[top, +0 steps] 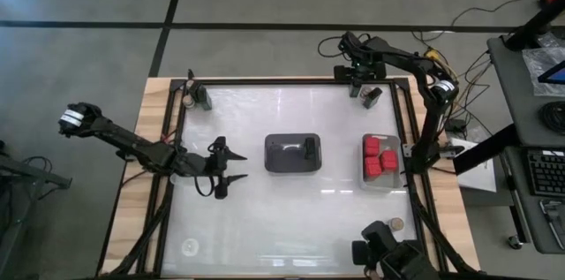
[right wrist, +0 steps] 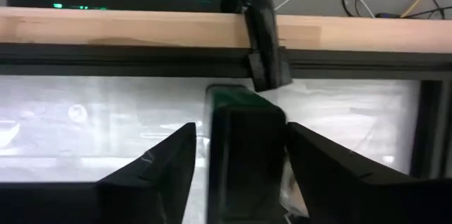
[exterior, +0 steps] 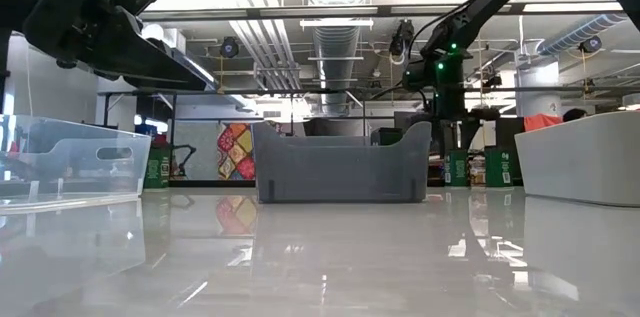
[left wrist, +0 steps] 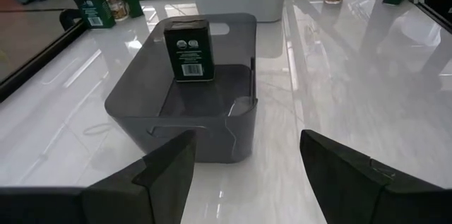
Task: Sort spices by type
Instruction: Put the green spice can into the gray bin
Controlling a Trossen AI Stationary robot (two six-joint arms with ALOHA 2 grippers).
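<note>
My right gripper reaches down at the table's far right edge. Its open fingers stand on either side of a dark block with a green top, which stands on the table. My left gripper waits open left of the grey bin, nothing between its fingers. One dark block stands upright inside that bin. Several red blocks lie in the white tray. A tan-topped jar stands near the right front corner. My right gripper comes at the dark block from above, slanting, with one finger on each of its two sides. A thin gap shows beside one finger. The other finger lies right at the block's side; whether it touches, I cannot tell.
Another dark block and a small jar stand at the far left corner. A black frame rims the glossy table. In the low view a clear tray stands at one side. Cables lie beyond the far edge.
</note>
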